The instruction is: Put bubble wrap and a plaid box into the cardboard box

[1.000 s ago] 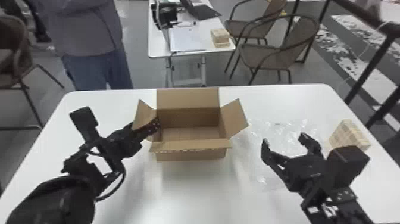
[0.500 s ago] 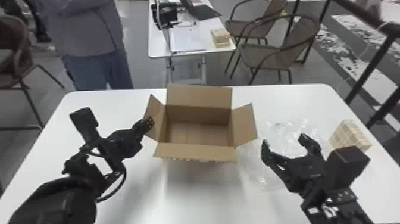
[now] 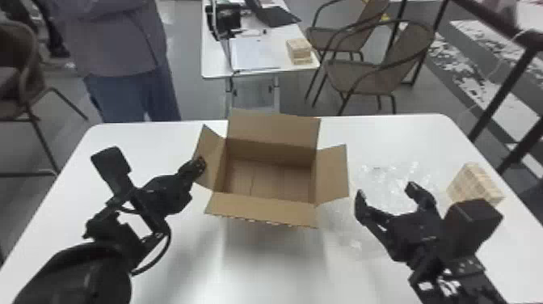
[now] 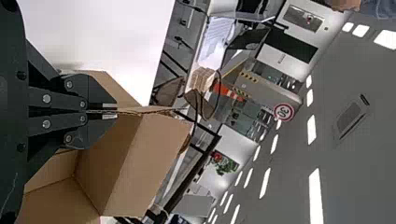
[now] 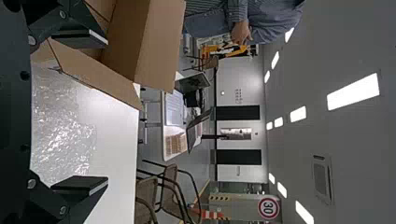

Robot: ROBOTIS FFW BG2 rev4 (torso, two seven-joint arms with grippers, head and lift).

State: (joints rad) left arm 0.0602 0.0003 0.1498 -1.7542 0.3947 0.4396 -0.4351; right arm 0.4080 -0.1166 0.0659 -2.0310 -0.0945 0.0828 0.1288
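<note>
Near the middle of the head view, over a shadowed stretch of tabletop (image 3: 278, 279), cardboard box (image 3: 262, 208), flaps spread wide, inner floor in sight. Underside hidden by the near flap, contact with the tabletop impossible to tell. At its left, left gripper (image 3: 200, 161), jaws closed onto the left flap; in the left wrist view, only the flap's thin edge between them, much of the box cut off by the frame. Right of centre in the head view, right gripper (image 3: 386, 190), jaws wide apart and empty. Around and beyond them, bubble wrap (image 3: 388, 174), flat on the tabletop, so clear against the white as to make its outline hard to trace, part of it behind the black jaws. At far right, plaid box (image 3: 474, 184), low portion covered by the right wrist's dark housing, pattern faint.
</note>
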